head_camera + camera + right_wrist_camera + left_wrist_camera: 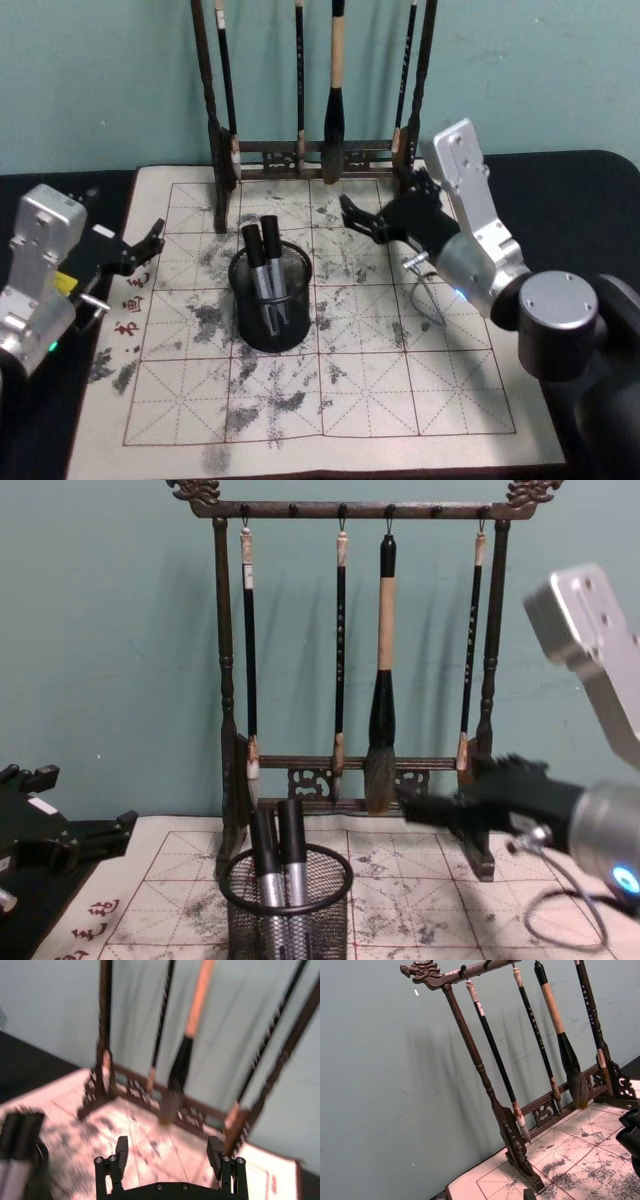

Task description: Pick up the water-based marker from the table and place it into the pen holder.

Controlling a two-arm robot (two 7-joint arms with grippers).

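Note:
The pen holder, a black wire-mesh cup, stands on the ink-stained practice mat. Two water-based markers with black caps stand upright inside it, side by side. In the chest view the holder is at the bottom centre with the markers sticking out above its rim. My right gripper hovers open to the right of and behind the holder, nothing between its fingers. My left gripper rests open at the mat's left edge, empty.
A tall dark wooden brush rack with several hanging brushes stands at the mat's far edge, close behind my right gripper. A thin cable loops under the right wrist. Black table surrounds the mat; a teal wall rises behind.

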